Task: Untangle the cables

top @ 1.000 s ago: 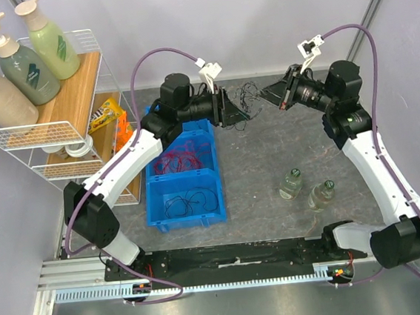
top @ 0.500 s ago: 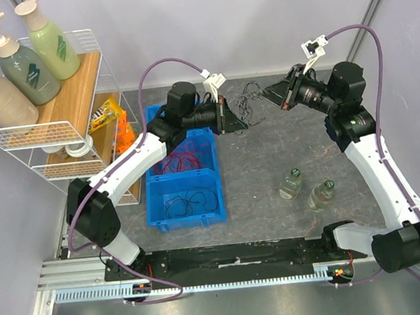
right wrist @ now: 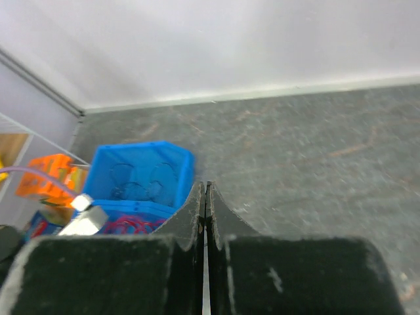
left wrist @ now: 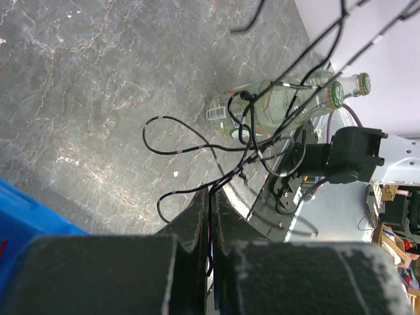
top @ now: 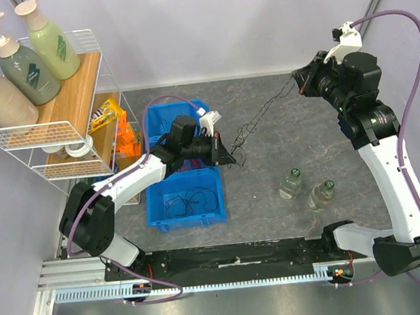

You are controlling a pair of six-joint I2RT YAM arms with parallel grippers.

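- Two arms (top: 377, 156) are up over the table (top: 276, 222). The left gripper (top: 227, 156) is pinched closed on a black cable (left wrist: 197, 147). The right gripper (top: 301, 84), well apart from it, is clamped on the far end of the same bunch.
- One wire rack (top: 14, 132) stands far left with three pump bottles (top: 26, 67) on top. Leave it alone.
- One blue bin (top: 201, 216) sits just beside the rack. It holds red cables (right wrist: 131, 226) in its middle part and loose black strands (top: 188, 202) in its near part.
- Two small bottles (top: 291, 183) stand close together on the table, right of the bin.
- One knot (top: 243, 133) of black cable hangs between the grippers, with a strand drawn out toward the right one. You can't count the wires in it.
- Handling, judged: the cable is light, thin, floppy and a bit springy, so it snags on itself and can slip from the pads. Take it at a free end or an outer loop, never at the knot itself.
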